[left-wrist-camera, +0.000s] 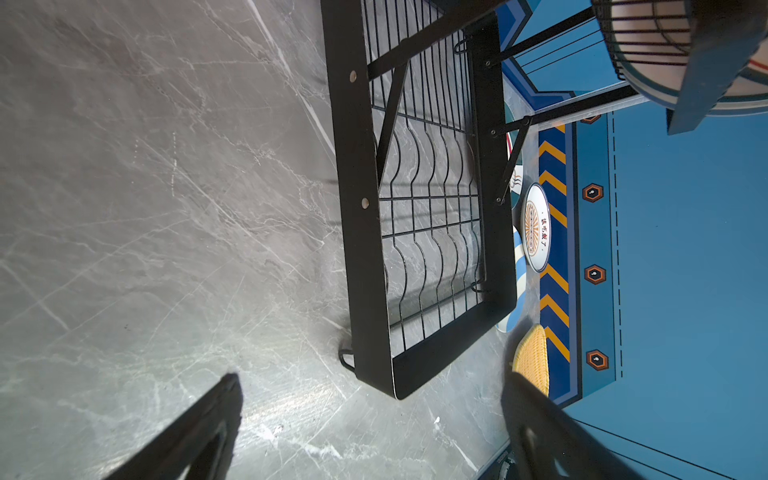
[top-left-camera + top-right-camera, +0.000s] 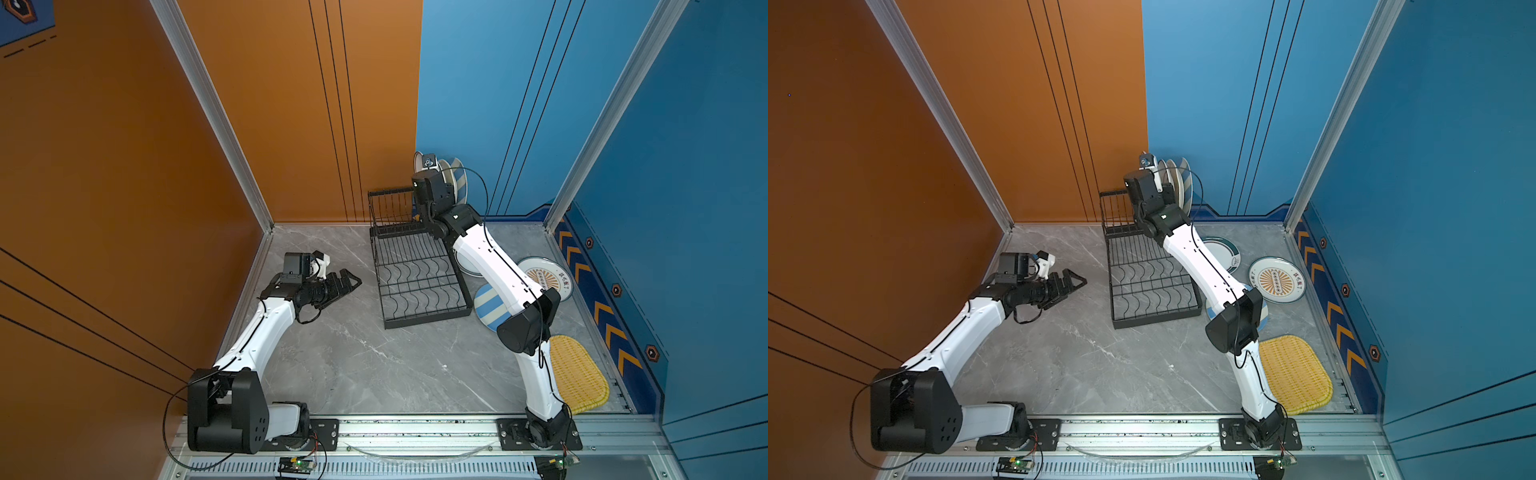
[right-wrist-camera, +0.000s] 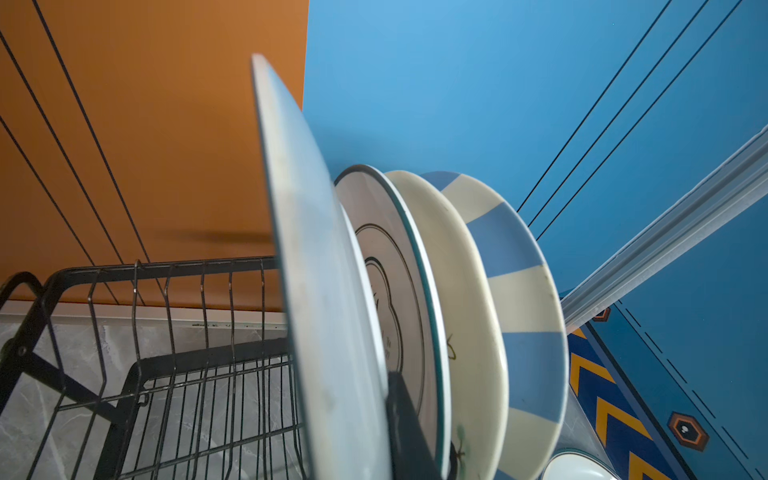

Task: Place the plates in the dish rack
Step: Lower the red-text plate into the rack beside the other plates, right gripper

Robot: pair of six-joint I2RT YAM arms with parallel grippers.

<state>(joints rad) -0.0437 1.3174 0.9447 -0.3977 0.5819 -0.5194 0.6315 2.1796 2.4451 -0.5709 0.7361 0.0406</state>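
Grey marbled tabletop (image 2: 353,365) fills the floor of the cell, and on it sits the black two-tiered wire dish rack (image 2: 428,318). Its long flat grid of wavy wires (image 2: 419,282) holds nothing at all. The tall barred basket tier (image 2: 388,208) at the back carries three plates on edge: a blue-and-cream striped round plate (image 3: 511,249) outermost, a plain cream round plate (image 3: 457,291), then a white round plate with a teal rim (image 3: 390,257). Crowding just beside that one is a pale round plate (image 3: 316,270), upright and pinched on its rim by the right fingers (image 3: 409,432), clamped tight. Whether its bottom edge sits in a slot, I cannot tell. Here's the danger: release it leaning and it tips into its neighbours, or slips between the bars. Four lie flat on the tabletop beside the rack: a yellow woven rounded-square plate (image 2: 582,374), a white sunburst-printed round plate (image 2: 548,276), a second striped round plate (image 2: 488,307) and a white teal-banded round plate (image 2: 1223,253). The left fingers (image 1: 523,399) gape wide, empty, over the tabletop on the rack's other side.
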